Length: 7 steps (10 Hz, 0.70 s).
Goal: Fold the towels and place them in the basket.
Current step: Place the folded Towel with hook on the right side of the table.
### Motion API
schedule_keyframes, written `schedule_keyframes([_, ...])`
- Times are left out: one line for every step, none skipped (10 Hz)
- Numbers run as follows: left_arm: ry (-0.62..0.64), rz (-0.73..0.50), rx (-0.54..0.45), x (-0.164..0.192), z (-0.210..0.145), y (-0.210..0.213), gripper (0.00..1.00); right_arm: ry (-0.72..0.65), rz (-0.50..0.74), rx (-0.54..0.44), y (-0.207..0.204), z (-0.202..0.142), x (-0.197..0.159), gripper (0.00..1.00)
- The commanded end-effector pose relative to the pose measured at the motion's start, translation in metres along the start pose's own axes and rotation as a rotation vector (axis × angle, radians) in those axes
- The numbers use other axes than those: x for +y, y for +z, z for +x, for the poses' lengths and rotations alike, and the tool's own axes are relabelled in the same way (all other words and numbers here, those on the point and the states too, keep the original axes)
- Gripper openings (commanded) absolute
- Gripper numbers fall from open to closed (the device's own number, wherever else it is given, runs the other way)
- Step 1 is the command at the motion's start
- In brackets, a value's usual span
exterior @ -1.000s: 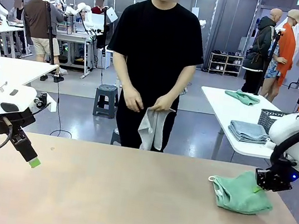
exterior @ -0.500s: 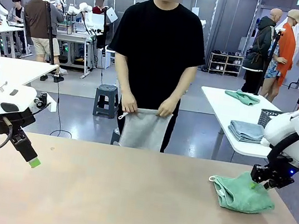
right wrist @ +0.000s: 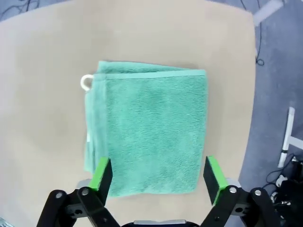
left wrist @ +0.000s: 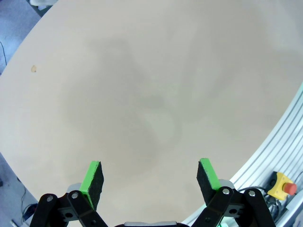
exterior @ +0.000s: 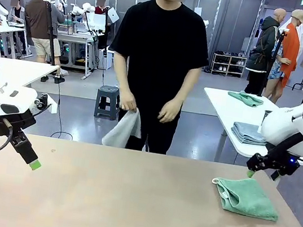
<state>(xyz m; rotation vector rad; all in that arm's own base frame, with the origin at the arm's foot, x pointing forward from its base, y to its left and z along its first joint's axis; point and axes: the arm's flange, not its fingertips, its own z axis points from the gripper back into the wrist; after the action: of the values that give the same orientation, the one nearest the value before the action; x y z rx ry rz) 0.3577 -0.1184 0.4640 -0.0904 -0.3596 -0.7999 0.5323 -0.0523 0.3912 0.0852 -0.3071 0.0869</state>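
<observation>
Mint-green towel (right wrist: 147,127): lies folded into a flat rectangle on the right side of the bench (exterior: 127,201), edges fairly square. Its small white loop (right wrist: 86,82) sticks out at one corner. No wrinkling of note shows in the right wrist view.

Handling, assessed: soft, light terry with no stiffness. The stacked layers are likely to slip on one another and sag open if it is lifted by one ply or by the loop. The best hold appears to be a pinch through all layers at a folded edge, near the middle of that edge, so that the fold keeps its shape during carriage.

Right gripper (exterior: 261,173): hovers just above the towel's far edge, clear of the cloth. Jaws stand wide apart and hold nothing.

Left gripper (left wrist: 149,176): hangs over bare bench at the left, well apart from the towel. Jaws wide apart, empty.

Cream-white towel (exterior: 121,132): off the bench, hanging unfolded from one hand (exterior: 128,104) of the person standing at the far side.

Status, assessed: one towel folded but not yet stowed; the second not yet delivered.
</observation>
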Motion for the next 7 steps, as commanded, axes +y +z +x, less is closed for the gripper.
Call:
schedule_keyframes([0.010,0.011,0.004,0.000,0.003,0.000,1.00,0.016,-0.016,-0.012,0.004,-0.010,0.021,1.00])
schedule_keyframes([0.010,0.011,0.004,0.000,0.003,0.000,1.00,0.017,-0.023,-0.022,0.002,-0.009,0.025,1.00])
schedule_keyframes([0.010,0.011,0.004,0.000,0.003,0.000,1.00,0.022,0.002,-0.005,0.006,-0.002,0.014,1.00])
schedule_keyframes([0.010,0.011,0.004,0.000,0.003,0.000,1.00,0.022,0.002,-0.005,0.006,-0.002,0.014,1.00])
schedule_keyframes([0.010,0.011,0.004,0.000,0.003,0.000,1.00,0.022,0.002,-0.005,0.006,-0.002,0.014,1.00])
schedule_keyframes([0.010,0.011,0.004,0.000,0.003,0.000,1.00,0.022,0.002,-0.005,0.006,-0.002,0.014,1.00])
schedule_keyframes([0.010,0.011,0.004,0.000,0.003,0.000,1.00,0.022,0.002,-0.005,0.006,-0.002,0.014,1.00])
